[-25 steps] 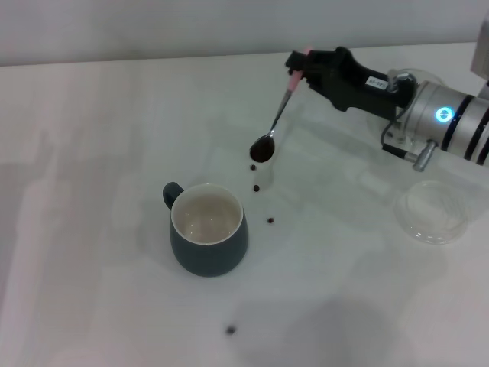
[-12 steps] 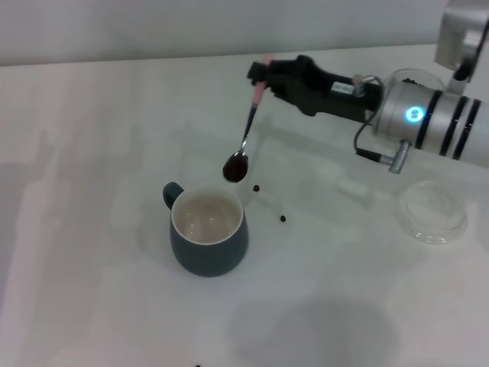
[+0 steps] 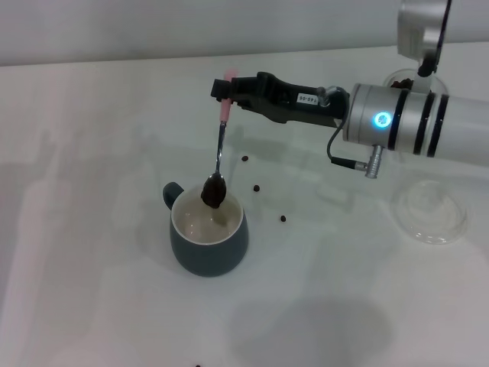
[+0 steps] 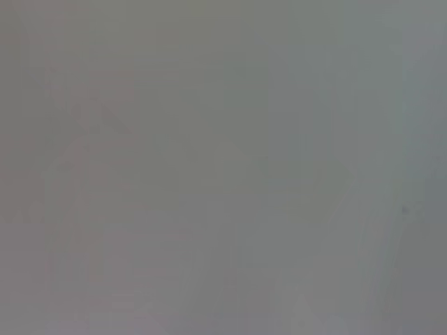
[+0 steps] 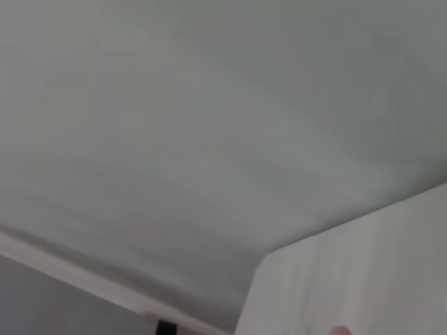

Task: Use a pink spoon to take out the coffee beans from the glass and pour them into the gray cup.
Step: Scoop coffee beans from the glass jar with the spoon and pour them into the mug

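In the head view my right gripper (image 3: 226,88) is shut on the pink spoon (image 3: 220,141), which hangs down by its pale pink handle. The spoon's bowl carries coffee beans (image 3: 213,192) just above the far rim of the gray cup (image 3: 208,233). The cup stands upright with a cream inside and its handle to the left. The glass (image 3: 405,79) with beans in it shows partly behind my right arm at the far right. Three loose beans (image 3: 256,188) lie on the table right of the cup. My left gripper is out of view.
A flat clear glass dish (image 3: 432,212) lies at the right, under my right arm. One more loose bean (image 3: 198,365) lies at the table's front edge. The wrist views show only blank pale surfaces.
My right arm has swung left with the spoon, carrying the beans from right of the cup to above its rim. Loose beans on the table have shifted.
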`<state>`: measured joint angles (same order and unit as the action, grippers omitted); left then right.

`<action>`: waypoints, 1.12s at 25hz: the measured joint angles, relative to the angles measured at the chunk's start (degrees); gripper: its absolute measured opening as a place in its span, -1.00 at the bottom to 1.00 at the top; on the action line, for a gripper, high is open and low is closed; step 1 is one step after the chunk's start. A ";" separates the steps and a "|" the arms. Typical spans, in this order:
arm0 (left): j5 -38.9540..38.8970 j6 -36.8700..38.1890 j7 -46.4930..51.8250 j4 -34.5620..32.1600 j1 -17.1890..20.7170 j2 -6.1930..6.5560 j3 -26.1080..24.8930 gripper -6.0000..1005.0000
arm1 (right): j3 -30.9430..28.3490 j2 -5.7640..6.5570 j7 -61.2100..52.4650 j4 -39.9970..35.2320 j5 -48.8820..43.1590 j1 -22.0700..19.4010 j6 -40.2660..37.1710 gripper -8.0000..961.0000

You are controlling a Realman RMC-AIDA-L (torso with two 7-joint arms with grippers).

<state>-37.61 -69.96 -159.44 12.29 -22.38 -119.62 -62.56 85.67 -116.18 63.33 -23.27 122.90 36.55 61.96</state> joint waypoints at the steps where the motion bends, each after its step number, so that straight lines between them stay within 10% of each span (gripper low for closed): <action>1: 0.00 0.00 0.01 -0.01 0.07 0.00 0.01 0.78 | 0.46 0.00 0.46 -0.52 0.07 -0.12 -0.62 -0.52; 28: -0.01 0.00 0.16 -0.08 0.33 0.03 -0.16 0.78 | 12.63 -0.01 29.67 -8.48 12.56 -5.59 -1.91 -0.48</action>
<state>-37.62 -69.96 -159.29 12.21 -22.06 -119.59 -62.72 98.31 -116.19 93.00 -31.75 135.46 30.96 60.05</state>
